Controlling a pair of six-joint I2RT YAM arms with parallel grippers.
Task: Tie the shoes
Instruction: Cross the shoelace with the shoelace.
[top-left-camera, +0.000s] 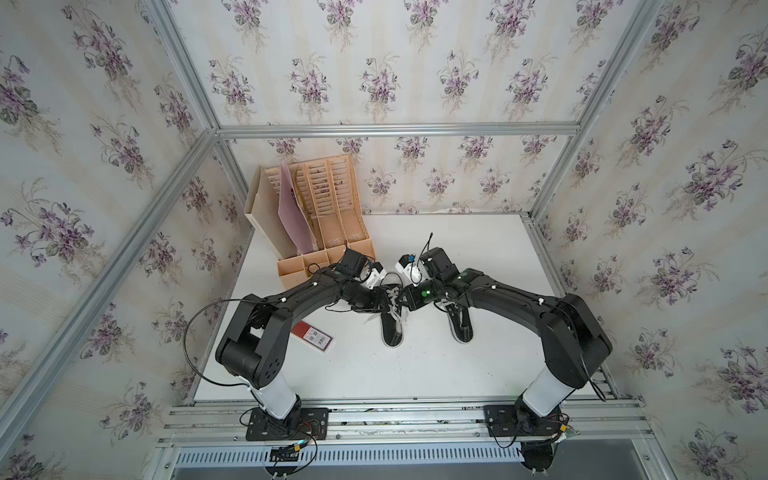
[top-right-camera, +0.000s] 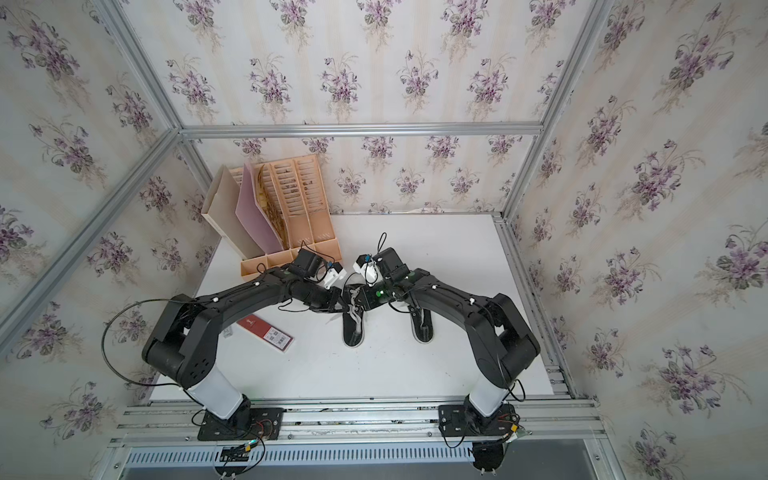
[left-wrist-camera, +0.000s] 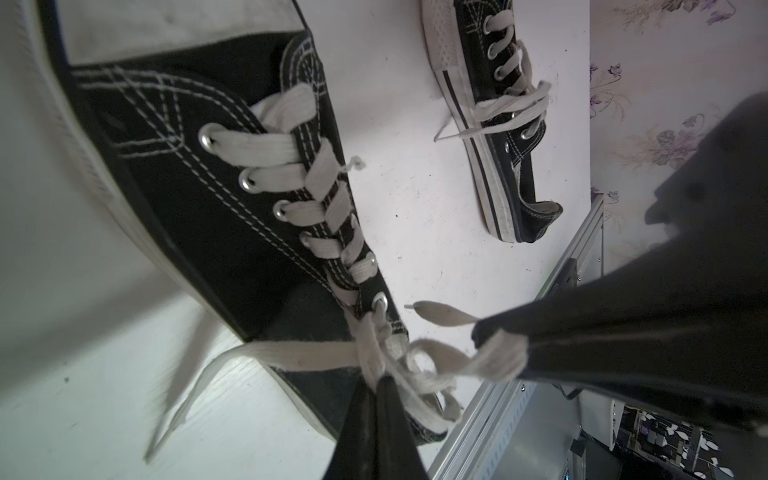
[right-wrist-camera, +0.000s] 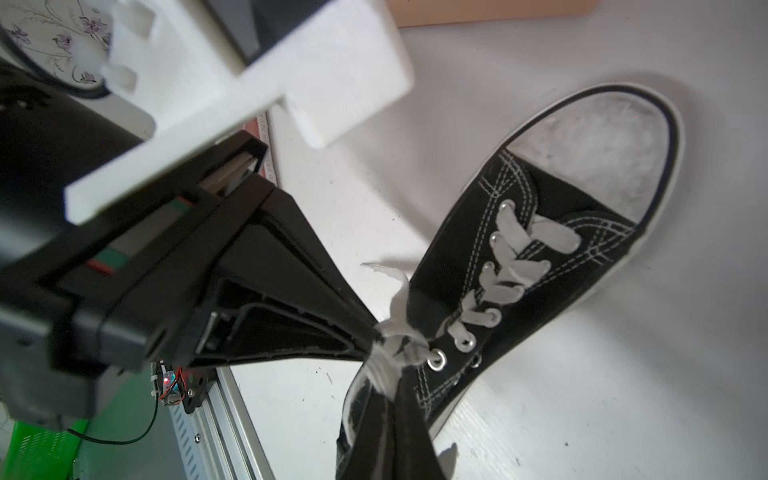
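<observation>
Left gripper (left-wrist-camera: 379, 380) and right gripper (right-wrist-camera: 390, 388) each clamp the laces (left-wrist-camera: 419, 353) of the shoe (top-left-camera: 392, 322) at mid-frame in a top view, the other shoe (top-left-camera: 460, 323) just right of it. Both stand on a white table (top-left-camera: 415, 374) inside flowered wallpaper (top-left-camera: 415, 62).

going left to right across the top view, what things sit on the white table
flat red rectangular packet with white barcode labels → black low-top canvas sneaker with loose white laces → second black sneaker; the peach slatted plastic file rack overlaps the packet sideways, so it is left out
</observation>
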